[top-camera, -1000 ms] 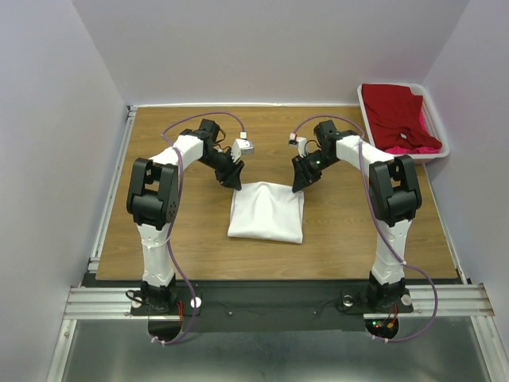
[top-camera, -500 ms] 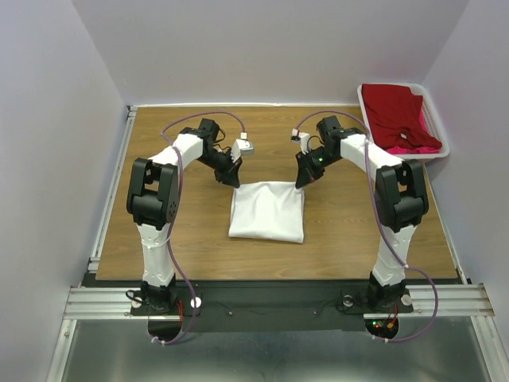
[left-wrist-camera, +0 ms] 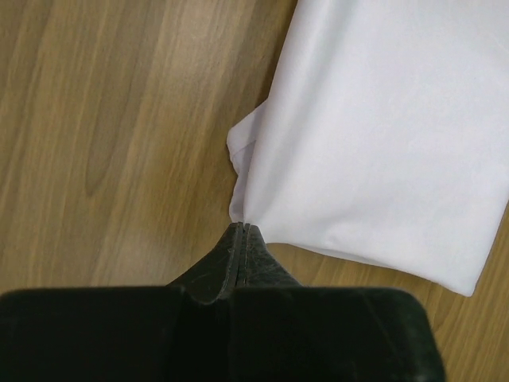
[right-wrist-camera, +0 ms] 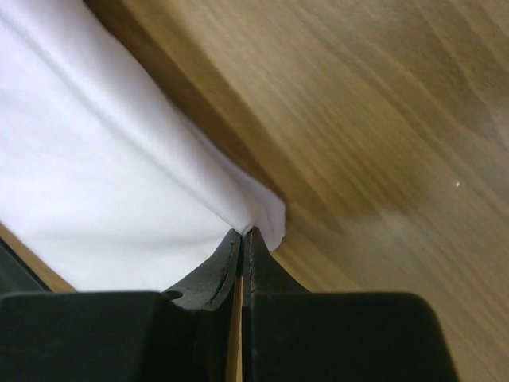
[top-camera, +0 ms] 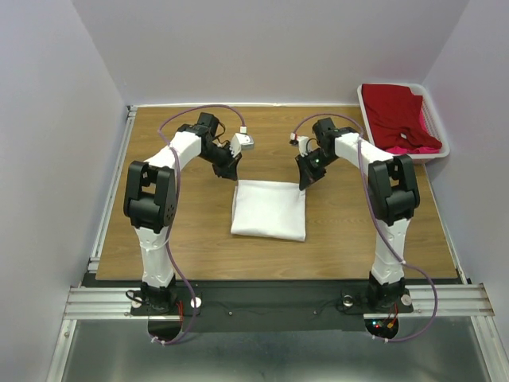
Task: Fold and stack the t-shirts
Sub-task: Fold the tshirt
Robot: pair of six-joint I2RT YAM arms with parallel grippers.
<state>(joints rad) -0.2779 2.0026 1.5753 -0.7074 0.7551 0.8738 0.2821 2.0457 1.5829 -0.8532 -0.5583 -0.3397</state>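
plain white t-shirt (top-camera: 269,210); table (top-camera: 183,231) brown wood grain; basket (top-camera: 363,97) white; deep red shirt (top-camera: 395,111), bright pink shirt (top-camera: 421,148); my left gripper (left-wrist-camera: 241,231) and right gripper (right-wrist-camera: 241,235) black; arms (top-camera: 156,251) white with black joints; cables (top-camera: 211,109) purple

Brown wooden tabletop (top-camera: 183,239) lies open to the left, right and near side of the folded white cotton t-shirt (top-camera: 269,210); a gripper could pass there. At the shirt's two far corners stand the left gripper (top-camera: 233,176) and right gripper (top-camera: 305,184), each pinched on the cloth, with a gap of bare wood between them. The white-and-black left arm (top-camera: 151,199) and right arm (top-camera: 391,195) flank the shirt, apart from it. Well to its far right, a white plastic basket (top-camera: 364,99) holding a deep red t-shirt (top-camera: 395,111) and a bright pink t-shirt (top-camera: 421,148) blocks that corner.
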